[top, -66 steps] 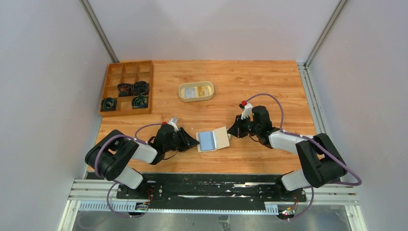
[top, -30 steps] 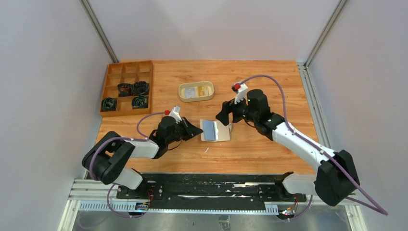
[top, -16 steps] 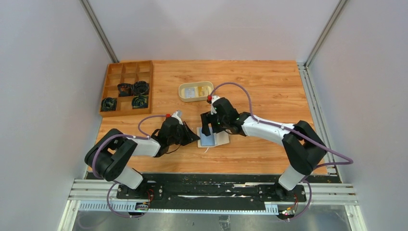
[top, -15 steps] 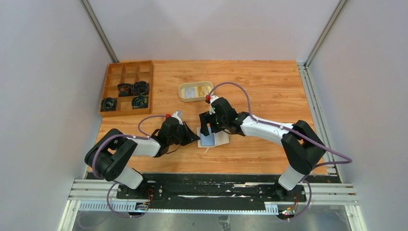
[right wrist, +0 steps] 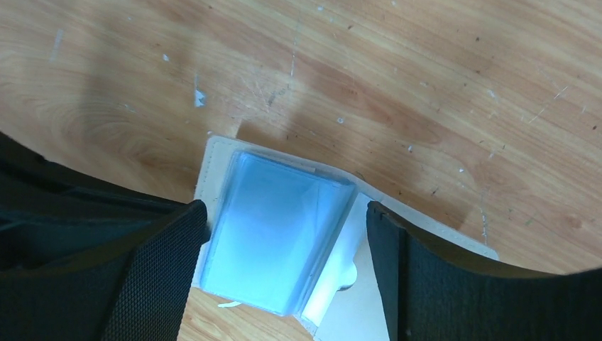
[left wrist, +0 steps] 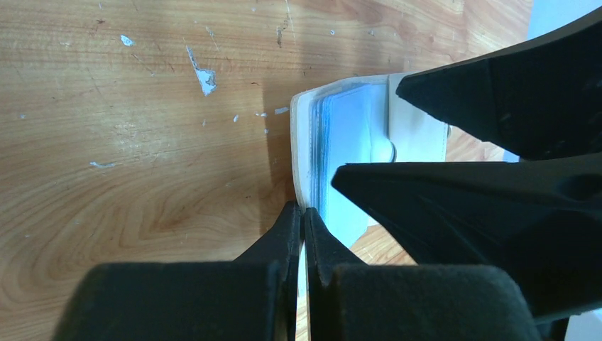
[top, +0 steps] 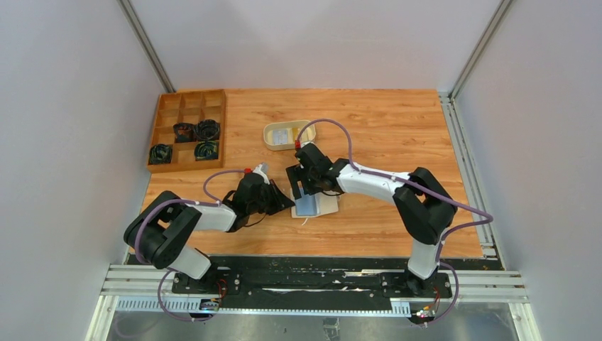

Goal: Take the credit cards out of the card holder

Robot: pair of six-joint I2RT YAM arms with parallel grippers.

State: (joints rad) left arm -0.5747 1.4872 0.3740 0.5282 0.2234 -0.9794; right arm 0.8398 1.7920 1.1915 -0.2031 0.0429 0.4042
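Observation:
The card holder (top: 317, 207) lies open on the wood, a cream cover with pale blue-grey pockets (right wrist: 277, 234) facing up. My left gripper (top: 289, 201) is shut on the cream left edge (left wrist: 305, 156), and a thin sliver of cover shows between its tips (left wrist: 303, 213). My right gripper (right wrist: 285, 213) hangs open just above the holder, one finger on each side of the blue pockets. From the left wrist view its black fingers (left wrist: 511, 78) cover much of the holder. I cannot tell whether credit cards sit in the pockets. A whitish card (top: 281, 135) lies in the oval tray.
The oval cream tray (top: 270, 139) stands just behind the right gripper, with the arm's purple cable looping over it. A wooden compartment box (top: 186, 106) with dark coiled items sits at the back left. Both arms meet at the table's middle front.
My right arm has shifted a little left over the card holder, its jaws now opened. The holder, raised a second ago, lies flatter. The left gripper has closed on the holder's edge.

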